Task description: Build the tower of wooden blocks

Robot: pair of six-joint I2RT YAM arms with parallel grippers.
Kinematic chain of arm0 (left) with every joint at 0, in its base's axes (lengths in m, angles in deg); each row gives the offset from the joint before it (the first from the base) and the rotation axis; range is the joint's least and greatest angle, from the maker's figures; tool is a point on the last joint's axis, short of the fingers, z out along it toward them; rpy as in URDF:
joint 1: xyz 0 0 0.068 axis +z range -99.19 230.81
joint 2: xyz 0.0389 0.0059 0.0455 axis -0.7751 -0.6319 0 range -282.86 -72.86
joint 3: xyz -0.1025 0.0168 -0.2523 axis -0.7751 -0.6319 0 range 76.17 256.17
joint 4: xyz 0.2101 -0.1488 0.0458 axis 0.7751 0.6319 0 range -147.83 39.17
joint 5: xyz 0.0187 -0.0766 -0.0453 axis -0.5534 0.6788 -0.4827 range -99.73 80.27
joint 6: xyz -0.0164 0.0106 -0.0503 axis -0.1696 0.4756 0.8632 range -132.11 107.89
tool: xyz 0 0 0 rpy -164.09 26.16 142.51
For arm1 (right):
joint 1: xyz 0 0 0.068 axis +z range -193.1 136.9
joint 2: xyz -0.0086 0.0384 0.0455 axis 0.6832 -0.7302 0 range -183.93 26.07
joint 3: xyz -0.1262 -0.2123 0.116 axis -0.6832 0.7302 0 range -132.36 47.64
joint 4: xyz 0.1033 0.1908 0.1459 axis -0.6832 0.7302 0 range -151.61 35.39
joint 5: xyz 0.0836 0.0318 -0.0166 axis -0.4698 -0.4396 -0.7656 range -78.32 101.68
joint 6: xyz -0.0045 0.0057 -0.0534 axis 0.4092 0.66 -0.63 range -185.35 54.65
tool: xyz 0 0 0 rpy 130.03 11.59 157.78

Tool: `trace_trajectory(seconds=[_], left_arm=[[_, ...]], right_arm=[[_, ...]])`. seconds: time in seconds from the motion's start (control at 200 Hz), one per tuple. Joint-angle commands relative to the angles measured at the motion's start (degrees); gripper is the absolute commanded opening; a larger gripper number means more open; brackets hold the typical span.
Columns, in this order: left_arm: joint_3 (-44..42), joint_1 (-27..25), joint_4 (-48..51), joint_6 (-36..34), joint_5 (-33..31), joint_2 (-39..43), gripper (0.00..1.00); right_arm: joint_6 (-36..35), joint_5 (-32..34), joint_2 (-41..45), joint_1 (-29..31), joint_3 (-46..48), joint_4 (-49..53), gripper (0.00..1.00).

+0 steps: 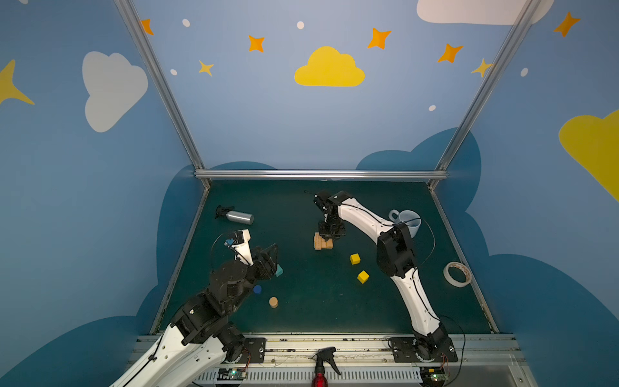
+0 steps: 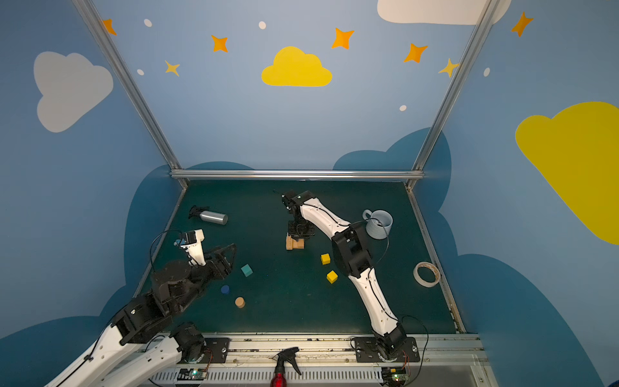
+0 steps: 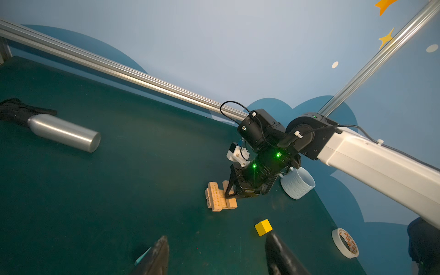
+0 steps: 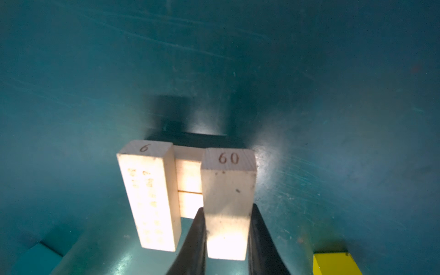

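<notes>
The tower is a low stack of tan planks [image 1: 322, 242] [image 2: 294, 243] [image 3: 219, 198] mid-table: two lie side by side below, with one marked "6" [image 4: 150, 202] across them. My right gripper [image 4: 227, 208] [image 1: 330, 234] is shut on a fourth plank marked "60" [image 4: 228, 185], held parallel beside the "6" plank over the lower pair. My left gripper [image 3: 217, 237] [image 2: 227, 254] stands open and empty at the left, next to the teal cube [image 2: 247, 270]. Two yellow cubes [image 1: 355, 258] [image 1: 363, 276], a blue cylinder [image 2: 225, 289] and a tan cylinder [image 2: 239, 302] lie loose.
A silver spray bottle [image 1: 237, 216] lies at the back left. A pale mug [image 1: 407, 221] stands behind the right arm, and a tape roll [image 1: 457, 274] lies near the right edge. A red spray bottle [image 1: 321, 368] sits on the front rail.
</notes>
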Motion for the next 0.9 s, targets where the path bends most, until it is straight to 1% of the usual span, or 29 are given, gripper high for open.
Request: trace_trajectory(seconds=[0.0, 0.601, 0.711, 0.896], left_arm=[[-0.19, 0.34, 0.71, -1.21, -0.91, 0.55, 0.64], [-0.29, 0.71, 1.27, -1.39, -1.19, 1.77, 0.65], [-0.37, 0.67, 1.27, -1.34, -1.14, 1.91, 0.65], [-0.53, 0.78, 1.38, -1.39, -1.15, 1.94, 0.65]], right_arm=[[0.52, -0.12, -1.34, 0.37, -1.44, 1.26, 0.06], [0.63, -0.39, -3.01, 0.26, -3.89, 2.31, 0.14], [0.71, -0.30, -2.90, 0.25, -3.89, 2.32, 0.18], [0.76, -0.21, -2.83, 0.26, -3.87, 2.47, 0.19]])
